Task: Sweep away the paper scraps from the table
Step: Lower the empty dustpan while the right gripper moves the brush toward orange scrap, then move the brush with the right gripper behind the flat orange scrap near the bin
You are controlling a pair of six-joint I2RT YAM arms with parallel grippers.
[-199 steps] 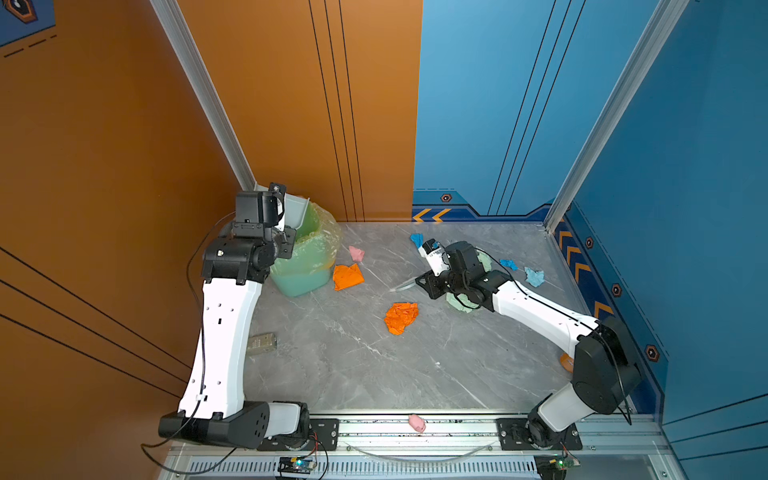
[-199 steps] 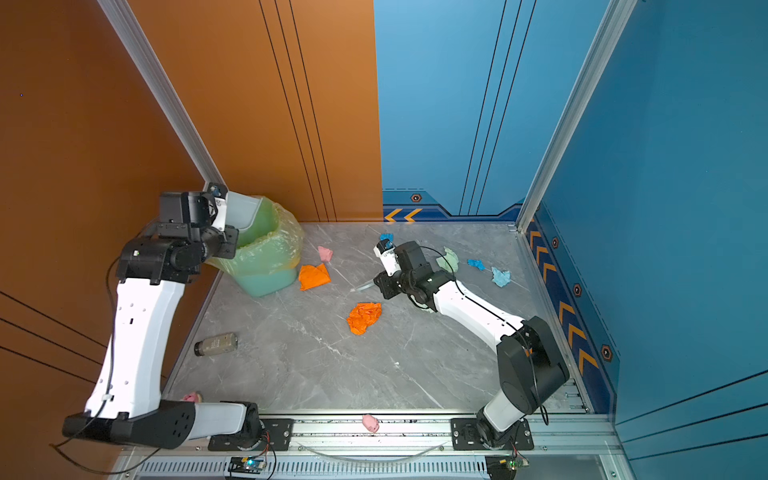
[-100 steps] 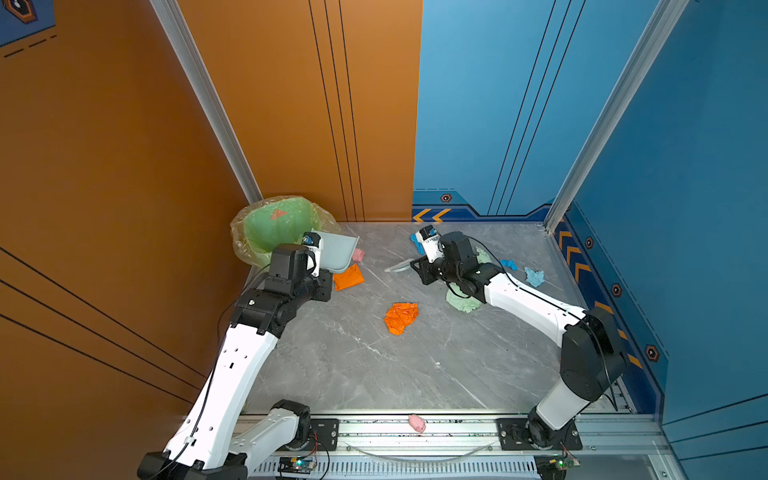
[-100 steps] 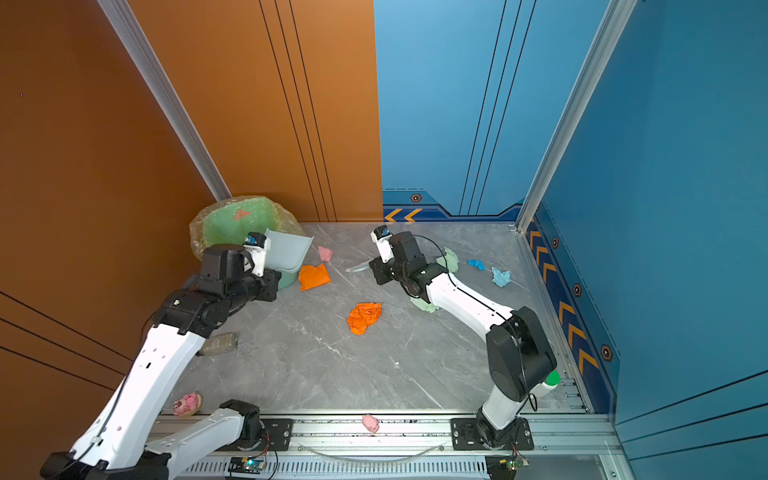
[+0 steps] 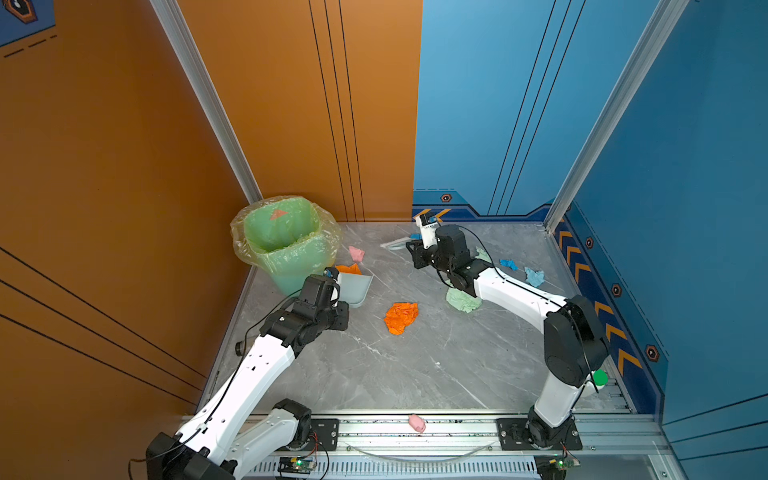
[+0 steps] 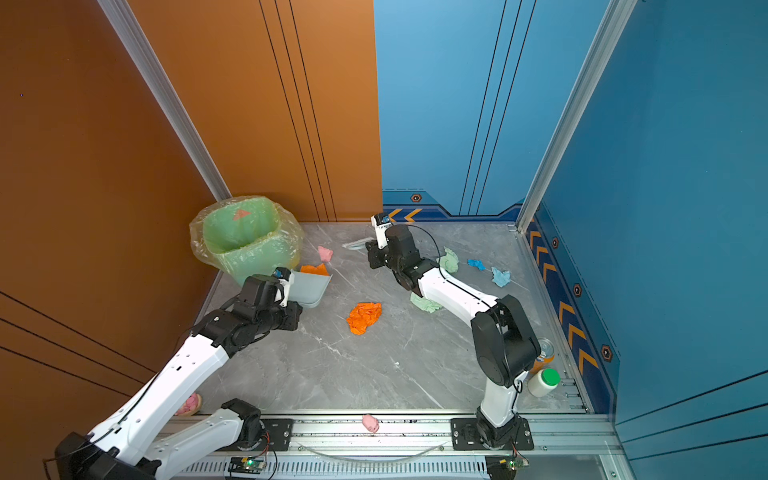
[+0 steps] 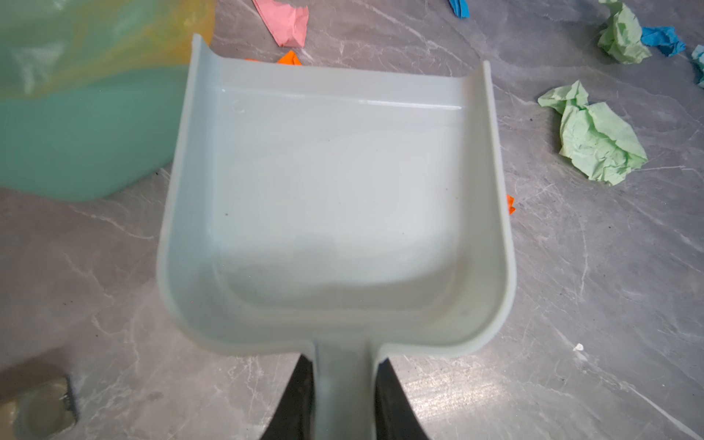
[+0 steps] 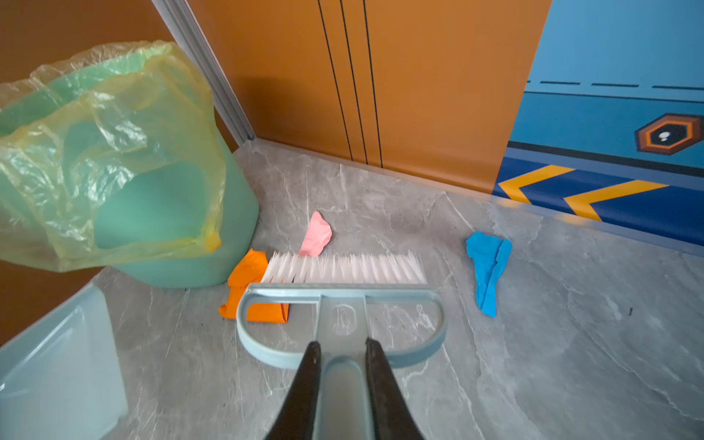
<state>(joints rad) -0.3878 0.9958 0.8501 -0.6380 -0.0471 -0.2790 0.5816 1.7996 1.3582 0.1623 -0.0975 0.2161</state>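
Scraps (image 5: 401, 318): about eight lie on the counter (image 5: 415, 365); one reddish piece (image 5: 277, 214) sits inside the bin (image 5: 286, 272).
Beside the bin: a small orange scrap (image 8: 253, 289) and a pink scrap (image 8: 316, 238) lie close to its base.
Away from the bin: the big orange scrap, two pale green scraps (image 5: 463, 300) and three blue scraps (image 5: 508, 264) lie well apart from it.
Left hand (image 7: 343, 362): clamped on the dustpan (image 7: 335, 190) handle.
Right hand (image 8: 341, 346): clamped on the brush (image 8: 343, 304) handle.
Change, dustpan: a second ago it was tipped over the bin. Now it is down by the bin's base, empty, with its open edge toward the small orange scrap.
Change, brush: it has moved mainly toward the rear wall. Its bristles now stand by the pink and small orange scraps, on the side away from the bin. Whether they touch the paper cannot be told.
Meaning: one load looks dumped, and a fresh sweep is being set up.
Likely next: push the two scraps nearest the bin into the dustpan.
Progress: early; most scraps are unswept.
Risk: light paper may skid past the pan edge or wedge against the bin.
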